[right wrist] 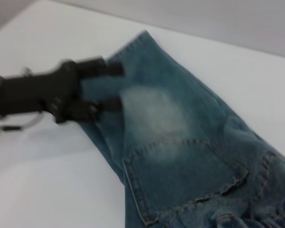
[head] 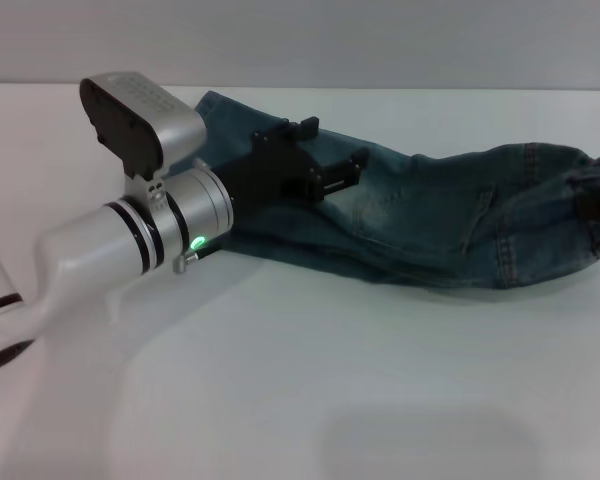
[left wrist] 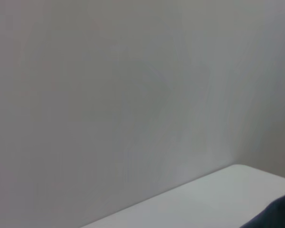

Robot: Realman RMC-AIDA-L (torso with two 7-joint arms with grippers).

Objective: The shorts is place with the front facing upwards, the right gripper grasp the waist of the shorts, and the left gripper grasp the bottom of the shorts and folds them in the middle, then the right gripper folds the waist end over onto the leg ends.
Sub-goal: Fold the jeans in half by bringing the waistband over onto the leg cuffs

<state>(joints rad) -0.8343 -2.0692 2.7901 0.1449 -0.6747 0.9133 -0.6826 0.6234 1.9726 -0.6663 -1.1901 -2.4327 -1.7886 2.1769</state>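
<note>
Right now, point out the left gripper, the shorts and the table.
left gripper [head: 330,150], head view, between its black fingertips.
shorts [head: 450,215], head view, mid-denim near the pocket stitching.
table [head: 310,370], head view, bare white surface.

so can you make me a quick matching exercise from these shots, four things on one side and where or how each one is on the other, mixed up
Things:
1. left gripper
2. shorts
3. gathered waistband
4. table

Places or states:
A. white, bare in front of the denim
B. at the robot's right end of the denim
C. fingers apart over the leg end, on the robot's left
D. lying folded lengthwise across the table

Pairs: 1-C, 2-D, 3-B, 4-A
</note>
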